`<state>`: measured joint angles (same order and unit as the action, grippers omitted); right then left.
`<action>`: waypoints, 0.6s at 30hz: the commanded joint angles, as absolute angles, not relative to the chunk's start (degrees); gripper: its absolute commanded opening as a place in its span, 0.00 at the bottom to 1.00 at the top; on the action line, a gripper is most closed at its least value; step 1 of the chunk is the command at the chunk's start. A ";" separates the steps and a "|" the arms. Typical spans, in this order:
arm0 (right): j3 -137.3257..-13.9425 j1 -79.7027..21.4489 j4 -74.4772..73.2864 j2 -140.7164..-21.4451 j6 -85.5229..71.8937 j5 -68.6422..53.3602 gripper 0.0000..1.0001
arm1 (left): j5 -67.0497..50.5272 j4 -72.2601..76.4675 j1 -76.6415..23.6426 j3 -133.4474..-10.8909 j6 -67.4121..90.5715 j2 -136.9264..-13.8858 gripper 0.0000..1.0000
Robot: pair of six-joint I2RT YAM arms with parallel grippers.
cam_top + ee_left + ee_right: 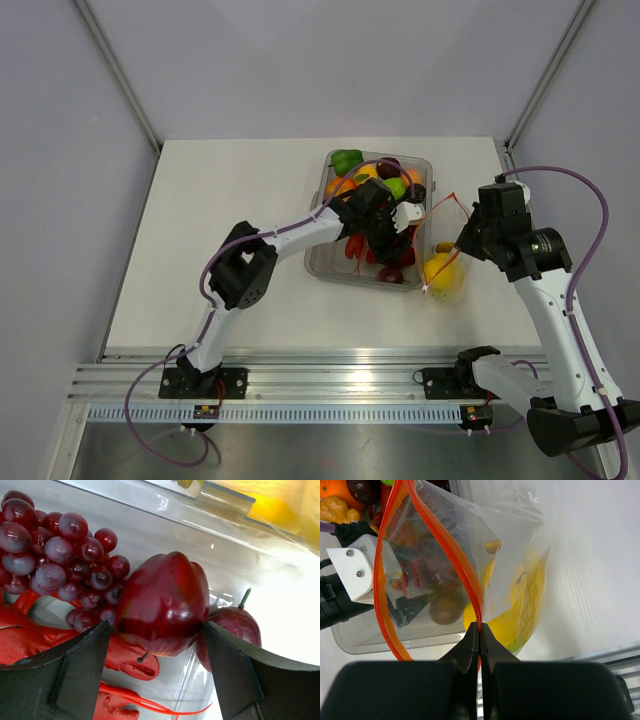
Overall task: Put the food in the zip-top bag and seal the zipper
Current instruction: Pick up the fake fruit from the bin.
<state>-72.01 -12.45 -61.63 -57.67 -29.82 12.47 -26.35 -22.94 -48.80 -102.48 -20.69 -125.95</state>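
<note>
My left gripper [156, 630] is open inside the clear tray [322, 262]. Its fingers [82, 665] stand either side of a dark red fruit [162, 605]. Purple grapes [60, 550], a red lobster [120, 665] and a second dark red fruit [235, 625] lie around it. My right gripper [480, 627] is shut on the orange-red zipper [450, 545] of the zip-top bag [520, 540], holding its mouth open beside the tray. A yellow fruit [520, 605] sits in the bag [445, 275]. In the top view the left gripper [385, 240] is left of the right gripper [462, 245].
The tray's far end holds a green pepper [346, 158], an orange [340, 186] and more fruit. The tray wall [200, 520] stands just beyond the left gripper. The white table [230, 200] ends at a metal rail [320, 375] near the arm bases.
</note>
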 commanded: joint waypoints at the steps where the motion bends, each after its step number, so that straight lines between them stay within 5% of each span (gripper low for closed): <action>1: -74.00 -12.74 -60.91 -56.95 -30.15 12.74 0.00 | -26.10 -18.90 -48.96 -101.52 -19.60 -127.00 0.77; 11: -73.92 -12.74 -60.73 -56.60 -30.67 12.04 0.00 | -26.28 -19.60 -49.57 -99.84 -18.81 -127.09 0.77; 15: -73.65 -12.74 -60.64 -56.43 -30.67 12.13 0.00 | -26.45 -19.86 -49.57 -99.67 -18.72 -126.83 0.69; 18: -73.39 -12.83 -60.82 -55.99 -30.67 12.22 0.00 | -26.28 -21.35 -49.57 -100.19 -18.98 -126.83 0.52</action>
<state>-72.01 -12.45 -61.63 -57.34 -30.09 12.38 -26.37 -20.99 -49.25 -100.62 -18.74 -126.28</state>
